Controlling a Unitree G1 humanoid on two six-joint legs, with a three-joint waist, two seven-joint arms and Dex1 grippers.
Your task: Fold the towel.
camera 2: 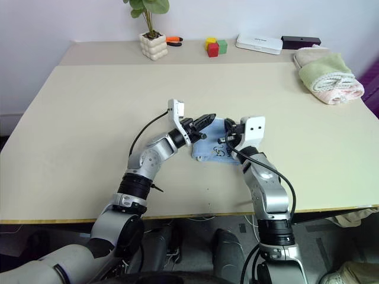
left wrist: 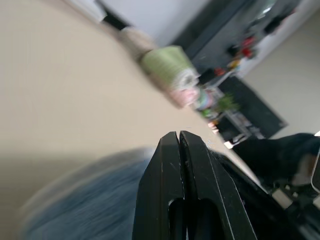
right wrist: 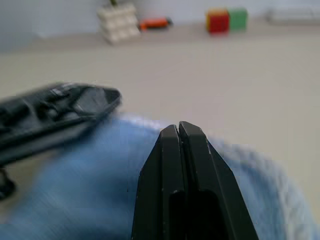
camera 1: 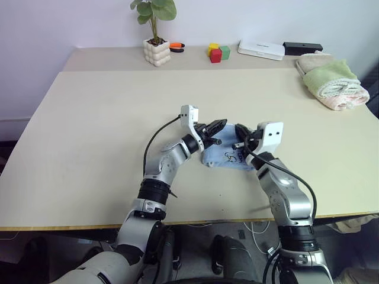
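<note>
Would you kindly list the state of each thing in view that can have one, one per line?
towel: small blue bundle, lying on the table between both tools.
left tool: shut, fingers pressed together, nothing visibly between them, over the towel.
right tool: shut, fingers together, over the towel.
rolled towels: rolled, stacked at the table's far right.
potted plant: upright.

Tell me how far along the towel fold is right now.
Done: the towel already lies as a small, compact bundle near the table's middle, so it looks at least partly folded. In hand: the left gripper and right gripper meet over it, jaws shut; whether they pinch cloth isn't clear. Left: whether another fold or flattening is needed can't be judged from here.
</note>
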